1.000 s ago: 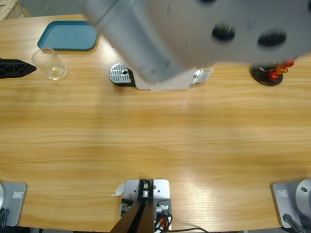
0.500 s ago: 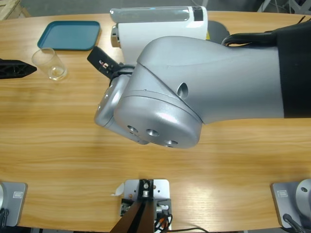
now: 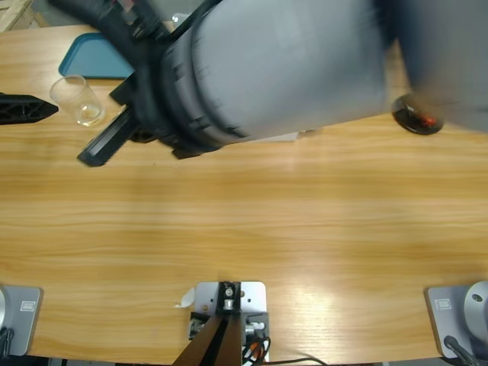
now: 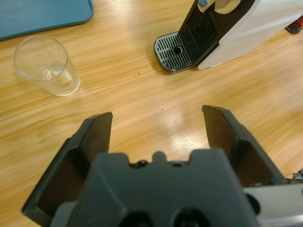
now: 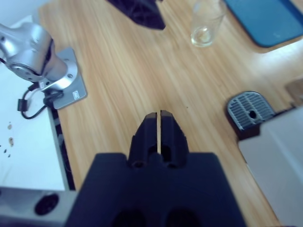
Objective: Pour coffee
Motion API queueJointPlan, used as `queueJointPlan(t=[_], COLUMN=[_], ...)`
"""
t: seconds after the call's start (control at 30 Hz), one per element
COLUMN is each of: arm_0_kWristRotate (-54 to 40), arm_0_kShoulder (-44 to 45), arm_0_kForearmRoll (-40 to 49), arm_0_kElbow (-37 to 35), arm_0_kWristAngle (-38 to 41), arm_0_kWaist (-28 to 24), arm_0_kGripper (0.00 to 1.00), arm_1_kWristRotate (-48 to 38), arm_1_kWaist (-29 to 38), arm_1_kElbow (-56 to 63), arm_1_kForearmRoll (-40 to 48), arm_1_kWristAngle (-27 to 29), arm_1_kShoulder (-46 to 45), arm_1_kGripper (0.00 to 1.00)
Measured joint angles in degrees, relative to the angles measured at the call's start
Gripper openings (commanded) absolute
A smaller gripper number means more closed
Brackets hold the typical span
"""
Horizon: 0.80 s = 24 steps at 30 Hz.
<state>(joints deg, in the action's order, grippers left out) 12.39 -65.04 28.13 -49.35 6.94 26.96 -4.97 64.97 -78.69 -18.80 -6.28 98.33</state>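
Standing upright near the bench's far left corner, the glass [image 3: 78, 100] has its mouth up and holds only a trace at the bottom; whether that is coffee cannot be told. Since half a second ago, a silver arm [image 3: 282, 69] has swung up and now hides most of the coffee machine [image 4: 227, 26]. The left tool [image 4: 158, 137] is wide open and empty; the right tool [image 5: 160, 135] is closed on nothing.

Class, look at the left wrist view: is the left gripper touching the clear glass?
Apart. In the left wrist view the left gripper has open jaws with bare table between them, and the glass stands beyond the fingertips, wood showing in between.
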Motion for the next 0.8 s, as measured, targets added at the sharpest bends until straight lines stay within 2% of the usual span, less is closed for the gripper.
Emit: queueJointPlan(t=[0.03,0.07,0.1,0.2,0.23,0.47,0.63,0.73,0.8], arm_0_kWristRotate=[0.00,0.00,0.00,-0.01,-0.01,-0.08,-0.29,-0.44,-0.60], arm_0_kShoulder=[0.00,0.00,0.00,0.02,0.02,0.02,0.02,0.02,0.03], arm_0_kForearmRoll=[0.01,0.07,0.16,0.75,0.86,1.29,1.32,1.32,1.32], arm_0_kElbow=[0.00,0.00,0.00,0.00,0.00,0.00,0.00,0.00,0.00], arm_0_kWristAngle=[0.00,0.00,0.00,0.00,0.00,0.00,0.00,0.00,0.00], arm_0_kWaist=[0.00,0.00,0.00,0.00,0.00,0.00,0.00,0.00,0.00], arm_0_kGripper=[0.820,0.822,0.829,0.986,0.998,1.000,0.998,0.995,0.991], arm_1_kWristRotate=[-0.32,-0.64,-1.28,-3.75,-4.62,-8.14,-12.07,-13.81,-14.91], arm_1_kWaist=[-0.24,-0.48,-0.71,-1.37,-1.64,-4.41,-4.91,-5.03,-5.89], arm_1_kElbow=[0.54,1.30,2.40,6.39,7.80,17.67,24.28,28.01,30.19], arm_1_kForearmRoll=[-1.21,-2.39,-3.29,-5.69,-6.55,-11.78,-12.90,-12.93,-12.36], arm_1_kWristAngle=[0.25,0.72,1.29,4.19,5.27,12.30,19.28,23.34,24.05], arm_1_kShoulder=[-0.94,-1.71,-2.50,-5.00,-6.00,-13.16,-18.67,-22.18,-24.98], arm_1_kGripper=[0.779,0.919,0.991,1.000,1.000,0.987,0.933,0.950,0.941])
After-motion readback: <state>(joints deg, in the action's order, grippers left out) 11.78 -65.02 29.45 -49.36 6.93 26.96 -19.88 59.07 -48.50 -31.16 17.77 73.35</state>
